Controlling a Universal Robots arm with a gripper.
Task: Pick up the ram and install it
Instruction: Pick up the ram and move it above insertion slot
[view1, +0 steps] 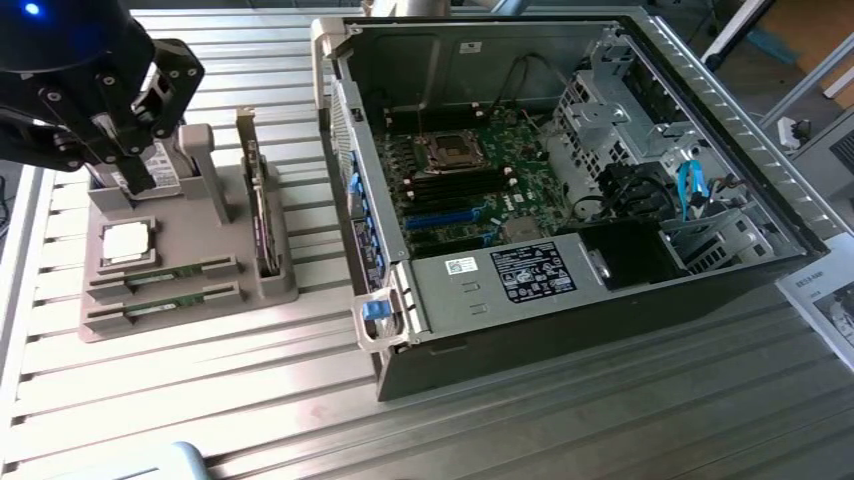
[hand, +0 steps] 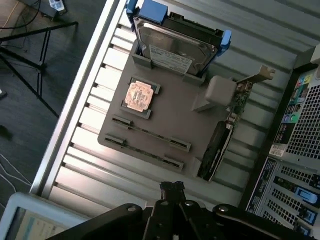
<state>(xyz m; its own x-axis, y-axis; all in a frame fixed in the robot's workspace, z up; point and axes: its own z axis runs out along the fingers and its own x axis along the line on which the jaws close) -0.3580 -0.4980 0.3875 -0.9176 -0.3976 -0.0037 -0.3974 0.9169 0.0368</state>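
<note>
Hovering tool (view1: 130, 180) near ram (view1: 163, 274) in holder (view1: 180, 322)

No writing can be read for sure. The hard drive (hand: 175, 40), close to the claw (view1: 123, 160), carries a white label (hand: 171, 58) with small print that is not legible. Well apart from the claw, the power supply (view1: 461, 295) has a black label (view1: 534, 274) and a white sticker (view1: 461, 266), both too small to read.
</note>
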